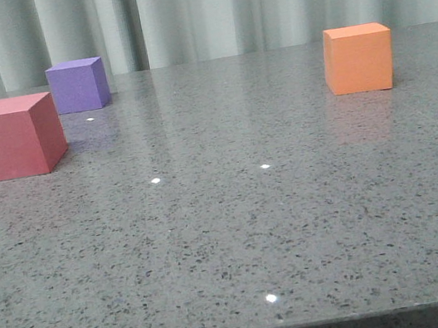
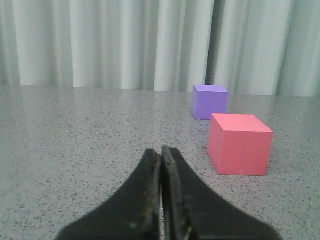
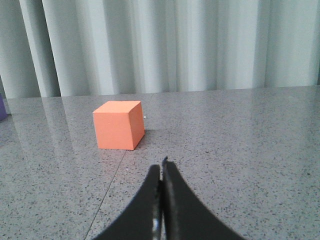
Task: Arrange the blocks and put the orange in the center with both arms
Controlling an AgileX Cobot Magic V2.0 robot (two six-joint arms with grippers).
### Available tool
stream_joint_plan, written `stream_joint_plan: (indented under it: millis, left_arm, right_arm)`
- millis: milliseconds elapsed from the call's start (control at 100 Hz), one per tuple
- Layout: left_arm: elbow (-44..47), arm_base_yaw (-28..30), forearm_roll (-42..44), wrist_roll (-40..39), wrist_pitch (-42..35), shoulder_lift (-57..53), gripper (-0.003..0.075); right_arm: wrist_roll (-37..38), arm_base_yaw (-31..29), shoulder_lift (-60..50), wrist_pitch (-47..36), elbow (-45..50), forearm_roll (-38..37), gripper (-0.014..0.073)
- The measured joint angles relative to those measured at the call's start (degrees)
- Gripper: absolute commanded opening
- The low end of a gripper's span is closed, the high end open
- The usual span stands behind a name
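The orange cube (image 1: 359, 58) sits on the table's right side, just ahead of the right claw (image 3: 162, 172), so that arm is nearer. Both that claw and the left claw (image 2: 161, 160) are pressed together, holding nothing.

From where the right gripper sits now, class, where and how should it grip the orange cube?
Grip the orange cube across two opposite vertical faces, coming from above or the near side. It stands flat and alone on the tabletop, with flat, parallel sides. The right gripper is shut, so it must probably open wider than the cube first.
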Motion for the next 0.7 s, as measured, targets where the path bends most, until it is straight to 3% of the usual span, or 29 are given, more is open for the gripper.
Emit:
stream_joint_plan:
  millis: [480, 700]
  left_arm:
    - [0.0, 0.0, 0.0, 0.0, 0.0, 0.0, -0.002]
    - [0.0, 0.0, 0.0, 0.0, 0.0, 0.0, -0.002]
  right_arm:
    - [0.0, 0.0, 0.0, 0.9, -3.0, 0.2, -0.0069]
    - [0.0, 0.0, 1.1, 13.9, -15.9, 0.6, -0.0069]
